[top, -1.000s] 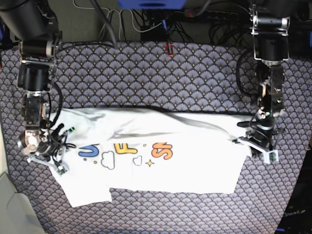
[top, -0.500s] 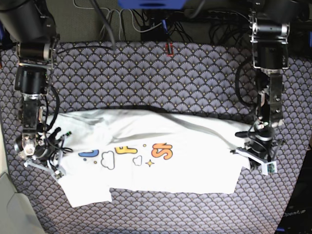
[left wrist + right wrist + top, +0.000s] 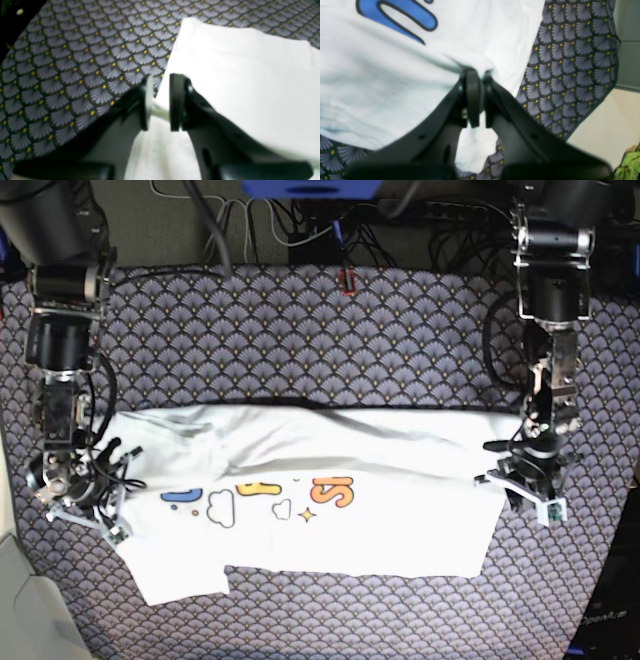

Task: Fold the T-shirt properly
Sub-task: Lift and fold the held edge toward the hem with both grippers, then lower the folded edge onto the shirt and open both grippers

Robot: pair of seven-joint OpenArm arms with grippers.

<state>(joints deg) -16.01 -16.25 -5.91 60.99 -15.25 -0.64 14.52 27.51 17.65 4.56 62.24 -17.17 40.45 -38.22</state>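
The T-shirt [image 3: 330,525] lies as a wide white band across the patterned table, its back part folded forward so that only the lower halves of the blue, yellow and orange letters [image 3: 330,495] show. My right gripper [image 3: 85,505] is at the shirt's left end. In the right wrist view this gripper [image 3: 480,75] is shut on a pinch of the T-shirt [image 3: 382,70] below a blue letter. My left gripper [image 3: 522,485] is at the shirt's right end. Its jaws [image 3: 161,82] stand parted, with a thin edge of the T-shirt [image 3: 237,75] lying between them.
A purple fan-patterned cover [image 3: 320,350] spreads over the table. Cables [image 3: 300,225] and a small red object [image 3: 347,280] lie along the back edge. At the left the table ends at a beige floor [image 3: 607,125], where something green [image 3: 627,165] lies.
The shirt's folded-over back part has come forward over the print, hiding the tops of the letters. My left gripper's jaws have parted. The right gripper has shifted slightly left, still shut on cloth.
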